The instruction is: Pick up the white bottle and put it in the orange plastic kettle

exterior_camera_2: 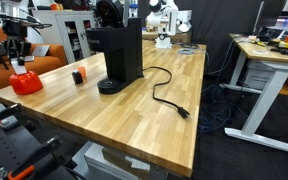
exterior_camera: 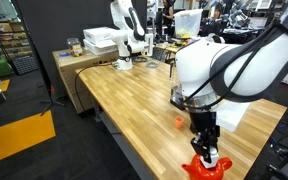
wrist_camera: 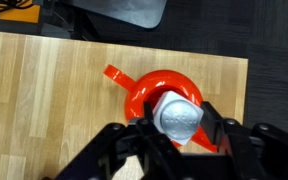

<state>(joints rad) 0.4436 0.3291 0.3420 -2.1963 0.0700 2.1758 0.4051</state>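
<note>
In the wrist view my gripper (wrist_camera: 179,128) is shut on the white bottle (wrist_camera: 178,112), whose round silvery-white end faces the camera. The bottle hangs right over the opening of the orange plastic kettle (wrist_camera: 142,92), whose spout points down-right. In both exterior views the gripper (exterior_camera: 208,148) (exterior_camera_2: 19,55) is straight above the kettle (exterior_camera: 202,169) (exterior_camera_2: 26,83), near the table's corner. A bit of white shows between the fingers in an exterior view (exterior_camera: 213,158). I cannot tell whether the bottle touches the kettle's rim.
A tall black coffee maker (exterior_camera_2: 119,52) stands mid-table with its cable (exterior_camera_2: 169,100) trailing across the wood. A small orange object (exterior_camera_2: 82,69) (exterior_camera: 179,122) lies near the kettle. The table edge (wrist_camera: 246,100) is close to the kettle.
</note>
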